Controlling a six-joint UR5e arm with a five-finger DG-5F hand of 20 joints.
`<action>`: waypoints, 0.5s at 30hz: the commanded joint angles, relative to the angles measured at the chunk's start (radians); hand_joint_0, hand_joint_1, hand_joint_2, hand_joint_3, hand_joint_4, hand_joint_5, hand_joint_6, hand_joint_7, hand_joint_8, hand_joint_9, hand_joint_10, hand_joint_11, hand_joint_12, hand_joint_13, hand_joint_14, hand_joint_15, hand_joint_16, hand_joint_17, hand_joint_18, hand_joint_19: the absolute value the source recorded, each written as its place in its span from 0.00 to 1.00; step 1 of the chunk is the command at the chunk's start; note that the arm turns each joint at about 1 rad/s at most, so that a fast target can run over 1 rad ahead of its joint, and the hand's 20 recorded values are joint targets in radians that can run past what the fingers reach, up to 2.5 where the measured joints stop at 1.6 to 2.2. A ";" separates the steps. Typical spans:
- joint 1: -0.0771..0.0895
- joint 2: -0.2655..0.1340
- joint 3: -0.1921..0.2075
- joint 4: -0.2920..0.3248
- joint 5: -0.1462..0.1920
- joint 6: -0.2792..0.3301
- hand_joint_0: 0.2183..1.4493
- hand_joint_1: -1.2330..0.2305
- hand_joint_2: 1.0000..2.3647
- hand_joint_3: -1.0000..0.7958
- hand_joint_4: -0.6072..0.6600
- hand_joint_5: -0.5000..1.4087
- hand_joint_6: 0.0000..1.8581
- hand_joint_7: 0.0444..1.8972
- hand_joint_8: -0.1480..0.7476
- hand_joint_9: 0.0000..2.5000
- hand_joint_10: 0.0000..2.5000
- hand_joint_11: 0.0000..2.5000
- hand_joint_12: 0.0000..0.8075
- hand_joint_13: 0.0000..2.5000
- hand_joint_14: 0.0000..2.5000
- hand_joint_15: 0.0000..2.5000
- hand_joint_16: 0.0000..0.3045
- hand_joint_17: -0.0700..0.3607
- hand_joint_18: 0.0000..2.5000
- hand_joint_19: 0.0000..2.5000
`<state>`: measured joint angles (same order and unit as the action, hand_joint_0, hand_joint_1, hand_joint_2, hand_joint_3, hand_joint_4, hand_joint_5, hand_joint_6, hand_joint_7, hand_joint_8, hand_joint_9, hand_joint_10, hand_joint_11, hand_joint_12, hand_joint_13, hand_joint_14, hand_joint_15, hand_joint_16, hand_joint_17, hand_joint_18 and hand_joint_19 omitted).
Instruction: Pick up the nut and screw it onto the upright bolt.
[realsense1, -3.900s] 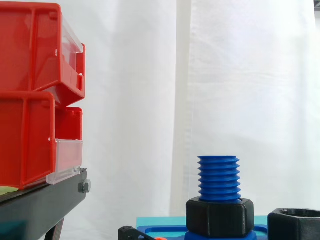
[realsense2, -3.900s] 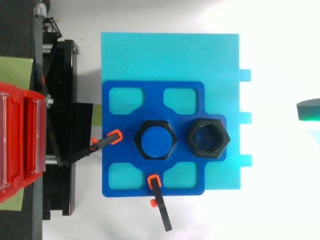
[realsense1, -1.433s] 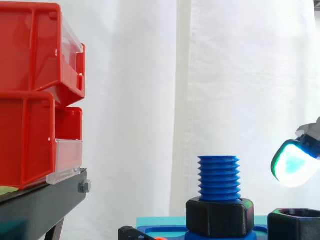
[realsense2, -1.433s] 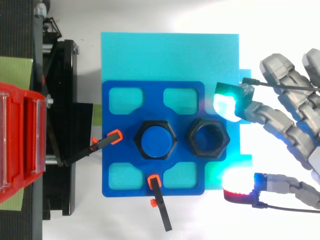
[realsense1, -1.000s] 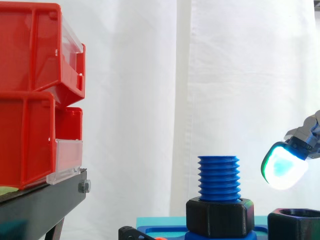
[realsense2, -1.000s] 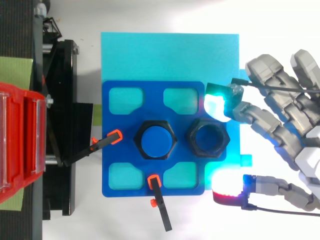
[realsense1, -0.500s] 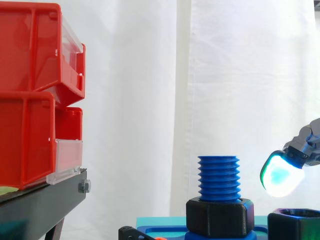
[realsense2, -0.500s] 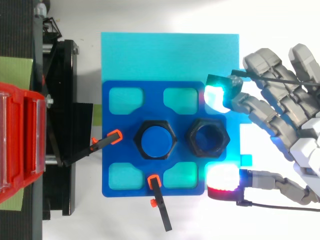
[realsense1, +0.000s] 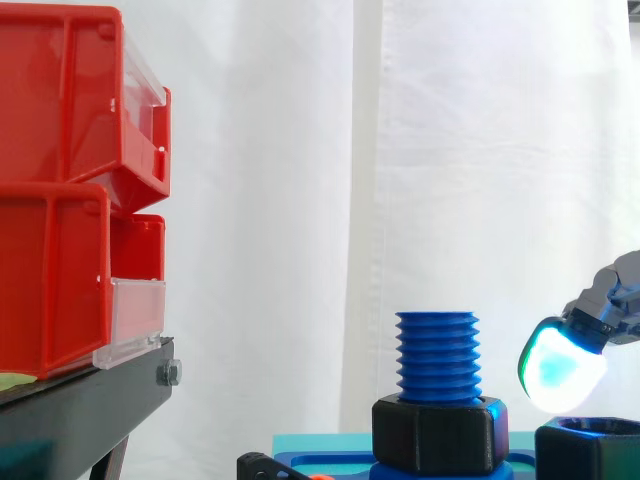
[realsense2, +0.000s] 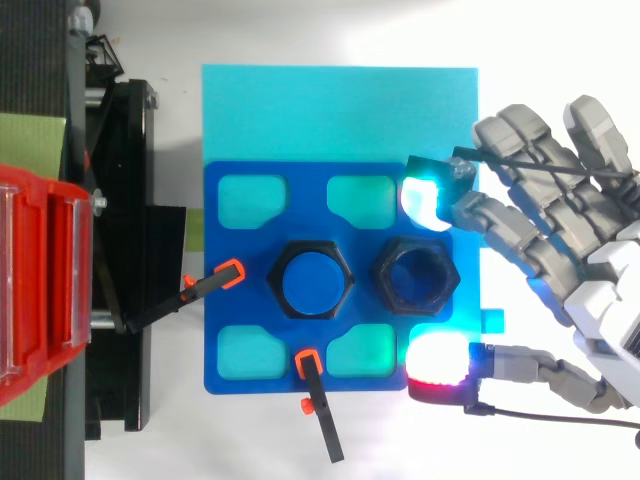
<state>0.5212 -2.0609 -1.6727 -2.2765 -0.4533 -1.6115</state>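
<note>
A blue upright bolt (realsense1: 437, 357) stands on the blue plate (realsense2: 240, 240), and a black nut (realsense1: 440, 433) sits threaded low around its base. To its right a second black nut (realsense2: 416, 277) lies loose on the plate. My hand (realsense2: 590, 290) reaches in from the right, open, fingers spread. One glowing fingertip (realsense2: 424, 199) hovers just past the loose nut's far side, and the thumb's red-white pad (realsense2: 438, 368) sits off its near side. In the side view a cyan pad (realsense1: 560, 368) hangs just above the loose nut (realsense1: 590, 450). Nothing is held.
The blue plate rests on a cyan base (realsense2: 340, 110), held by two orange-tipped black clamps (realsense2: 318, 395). Stacked red bins (realsense1: 70, 190) on a black stand (realsense1: 80, 410) sit to the left. A white curtain hangs behind.
The hand came in from the right and moved left and down. Its fingertip and thumb now straddle the loose nut more closely than half a second ago.
</note>
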 joint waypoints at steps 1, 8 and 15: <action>0.002 0.001 0.002 -0.003 0.001 0.005 0.11 0.37 0.00 0.28 0.66 0.12 0.27 0.37 0.50 0.07 0.00 0.00 0.54 0.01 0.00 0.00 0.22 0.52 0.00 0.00; 0.006 0.001 0.002 -0.003 0.001 0.004 0.09 0.40 0.00 0.28 0.64 0.11 0.27 0.38 0.49 0.03 0.00 0.00 0.56 0.00 0.00 0.00 0.23 0.53 0.00 0.00; 0.008 -0.001 0.008 -0.006 -0.001 0.007 0.08 0.44 0.00 0.28 0.65 0.11 0.27 0.38 0.50 0.03 0.00 0.00 0.56 0.00 0.00 0.00 0.24 0.54 0.00 0.00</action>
<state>0.5289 -2.0612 -1.6650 -2.2817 -0.4537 -1.6053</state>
